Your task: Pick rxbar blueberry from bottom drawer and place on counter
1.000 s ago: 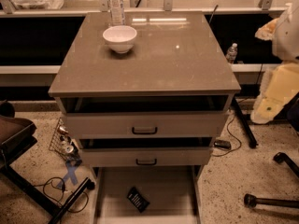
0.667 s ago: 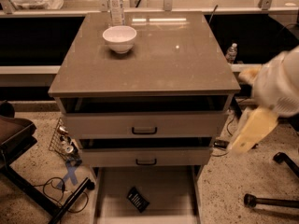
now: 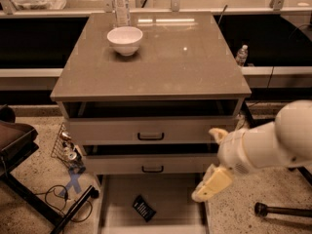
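I am looking down at the cabinet from the front, and the bottom drawer (image 3: 117,201) is standing pulled out, its pale floor showing. The bar (image 3: 144,208) is lying flat on that floor, turned at a slant, a little left of the middle and clear of the drawer's walls. The hand (image 3: 204,164) is hanging at the cabinet's right front corner, in front of the right end of the middle drawer (image 3: 112,165), with the white arm (image 3: 273,143) reaching in from the right edge. Its two pale fingers (image 3: 211,185) are standing spread apart, one pointing up toward the top drawer (image 3: 107,129), the other pointing down over the bottom drawer's right rim, and they are gripping nothing. The bar is lying to the left of the hand and lower in the picture, apart from it. Both upper drawers are showing dark bar handles and a dark gap above each front. On the counter (image 3: 190,62) a white bowl (image 3: 125,39) is sitting near the back left, and a clear bottle (image 3: 121,4) is standing upright just behind it. A dark chair (image 3: 14,140) is standing at the left, with cables (image 3: 56,195) trailing on the speckled floor beside it.
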`<act>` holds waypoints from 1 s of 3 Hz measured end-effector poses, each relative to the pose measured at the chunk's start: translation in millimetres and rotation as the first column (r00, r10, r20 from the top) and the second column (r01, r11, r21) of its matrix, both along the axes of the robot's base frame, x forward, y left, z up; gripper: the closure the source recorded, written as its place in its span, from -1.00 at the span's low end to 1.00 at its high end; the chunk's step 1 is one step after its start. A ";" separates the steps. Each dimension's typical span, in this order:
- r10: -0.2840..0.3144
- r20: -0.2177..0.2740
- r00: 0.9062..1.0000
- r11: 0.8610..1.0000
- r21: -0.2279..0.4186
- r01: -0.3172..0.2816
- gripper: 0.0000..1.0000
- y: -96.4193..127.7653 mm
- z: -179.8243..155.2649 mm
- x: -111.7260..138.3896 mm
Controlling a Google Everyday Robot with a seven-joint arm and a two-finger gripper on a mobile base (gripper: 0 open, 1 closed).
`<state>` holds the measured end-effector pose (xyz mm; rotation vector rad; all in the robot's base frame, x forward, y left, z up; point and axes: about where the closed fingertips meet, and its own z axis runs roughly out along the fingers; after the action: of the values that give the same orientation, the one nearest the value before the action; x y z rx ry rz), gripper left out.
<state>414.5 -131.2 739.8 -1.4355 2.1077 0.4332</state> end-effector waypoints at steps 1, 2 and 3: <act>-0.029 0.053 0.998 0.990 0.137 0.022 -1.00 29.3 -43.6 24.2; -0.077 0.105 0.992 0.984 0.167 0.059 -1.00 32.7 -51.3 46.6; -0.078 0.107 0.991 0.984 0.166 0.059 -1.00 32.6 -50.3 46.9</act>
<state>461.4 -98.7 689.5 -1.2611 1.9773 0.4739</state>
